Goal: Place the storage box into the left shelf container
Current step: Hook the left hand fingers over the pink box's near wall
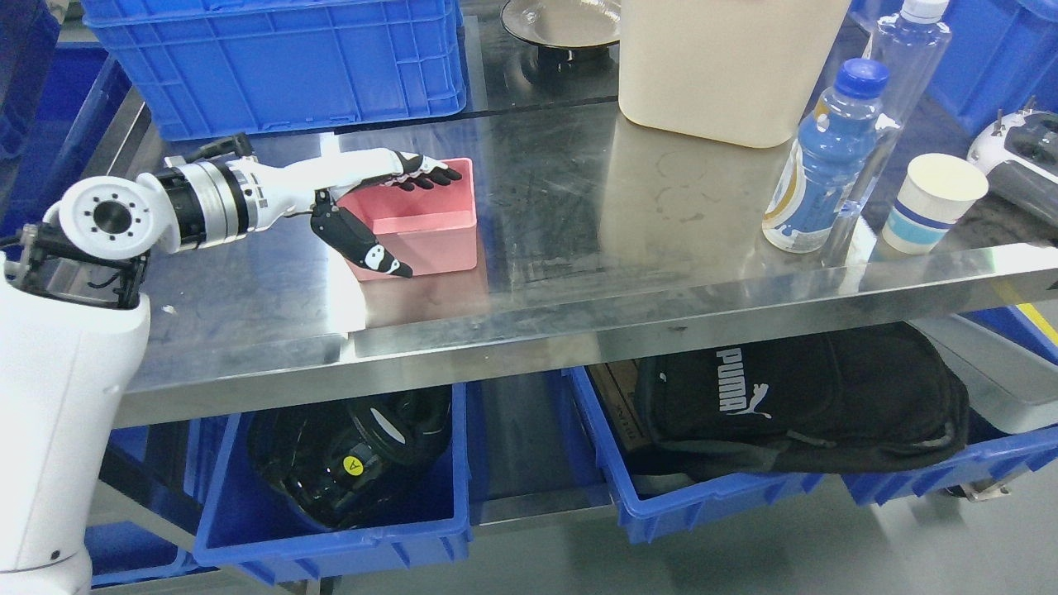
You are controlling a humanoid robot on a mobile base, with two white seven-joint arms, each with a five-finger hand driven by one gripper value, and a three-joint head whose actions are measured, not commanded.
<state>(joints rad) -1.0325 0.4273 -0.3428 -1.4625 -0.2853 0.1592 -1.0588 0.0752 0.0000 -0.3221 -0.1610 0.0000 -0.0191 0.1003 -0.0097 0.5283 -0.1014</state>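
Observation:
A pink open-topped storage box (430, 223) sits on the steel table (579, 273), left of the middle. My left hand (388, 215) reaches in from the left and straddles the box's left end. Its fingers (426, 175) stretch over the far rim, and the thumb lies against the near front wall. The hand is spread around the box, not closed on it. On the shelf below, at the left, stands a blue container (331, 537) with dark gear inside. The right arm does not show.
A large blue crate (273, 66) stands behind the box. A beige tub (719, 74), two bottles (826, 165), a paper cup (934, 202) and a controller (1021, 153) stand to the right. Another blue bin (686, 504) on the lower shelf holds a black bag (793, 405).

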